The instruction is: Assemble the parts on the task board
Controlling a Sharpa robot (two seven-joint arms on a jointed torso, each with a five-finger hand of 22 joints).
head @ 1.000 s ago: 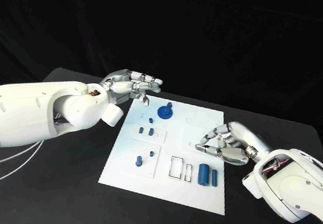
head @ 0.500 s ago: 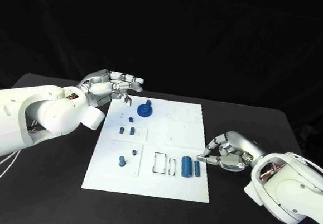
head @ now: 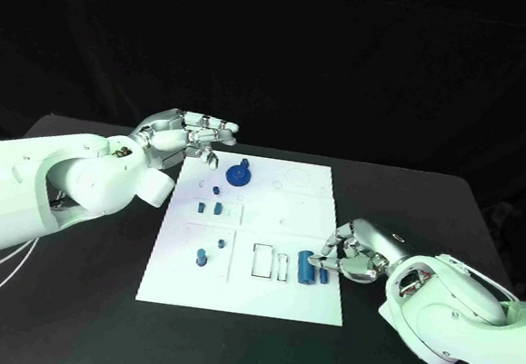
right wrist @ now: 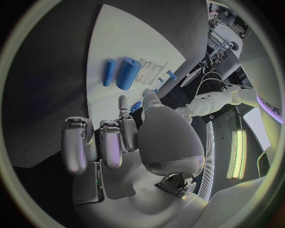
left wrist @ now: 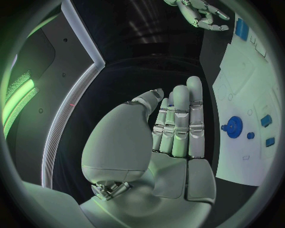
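The white task board (head: pixel 312 212) lies in the middle of the black table. On its far part stands a blue gear (head: pixel 237 176), also in the left wrist view (left wrist: pixel 234 127), with small blue pieces (head: pixel 211 208) just nearer. Two blue cylinders (head: pixel 314 268) lie side by side near the board's right edge; the right wrist view shows the thick one (right wrist: pixel 128 73) and the thin one (right wrist: pixel 109 72). My right hand (head: pixel 354 253) hovers right beside them with its fingers curled and nothing in them. My left hand (head: pixel 191 135) hangs over the board's far left corner, fingers straight and holding nothing (left wrist: pixel 175 126).
Two outlined rectangular slots (head: pixel 270 262) sit left of the cylinders. More blue pieces (head: pixel 208 254) lie on the board's near left part. Bare black table (head: pixel 61 300) surrounds the board on all sides.
The camera has shifted. My right hand has come back along the board's right edge and now sits beside the two cylinders. The left hand stays by the far left corner.
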